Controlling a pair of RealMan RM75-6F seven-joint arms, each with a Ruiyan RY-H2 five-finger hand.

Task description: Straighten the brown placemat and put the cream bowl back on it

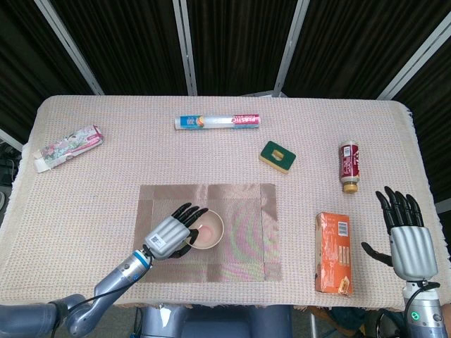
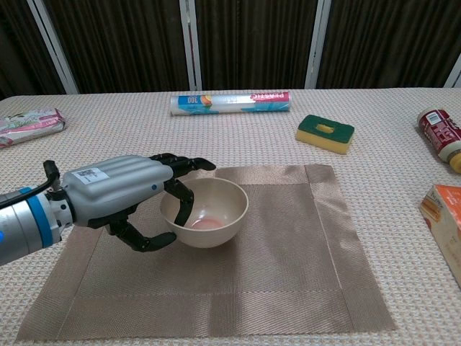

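Covering the table (image 1: 232, 151) is a woven beige cloth, dark curtains (image 2: 252, 43) behind. Left hand (image 2: 119, 191) grips the cream bowl (image 2: 205, 211) over the brown placemat (image 2: 288, 267); right hand (image 1: 405, 236) hangs spread, empty.

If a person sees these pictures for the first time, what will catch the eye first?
First, the grey and black left hand gripping the rim of the cream bowl, over the middle of the brown woven placemat. Next, the right hand, open with fingers spread at the table's right edge, beside the orange carton.
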